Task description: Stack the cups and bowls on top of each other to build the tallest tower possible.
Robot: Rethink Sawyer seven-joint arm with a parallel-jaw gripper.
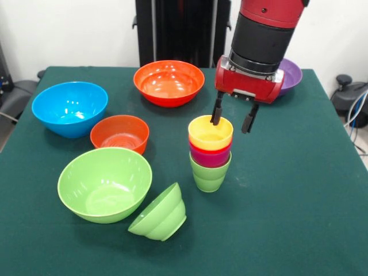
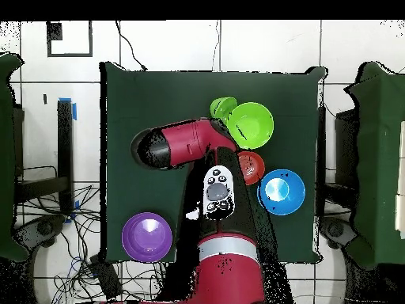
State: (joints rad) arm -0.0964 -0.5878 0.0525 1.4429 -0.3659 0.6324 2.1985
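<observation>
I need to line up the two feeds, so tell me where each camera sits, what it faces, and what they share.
Front view: across the table, facing the arm's red and black wrist and open tool, one finger inside the yellow cup topping the tower.
Overhead view: above, looking straight down; the arm covers the tower.
Shared: the large green bowl, blue bowl, purple bowl.

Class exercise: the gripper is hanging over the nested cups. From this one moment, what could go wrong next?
1. The gripper is open with one finger at the yellow cup's rim; a nudge might topple the cup stack.
2. The small green bowl lies tilted against the large green bowl, so it might roll when grasped.
</observation>
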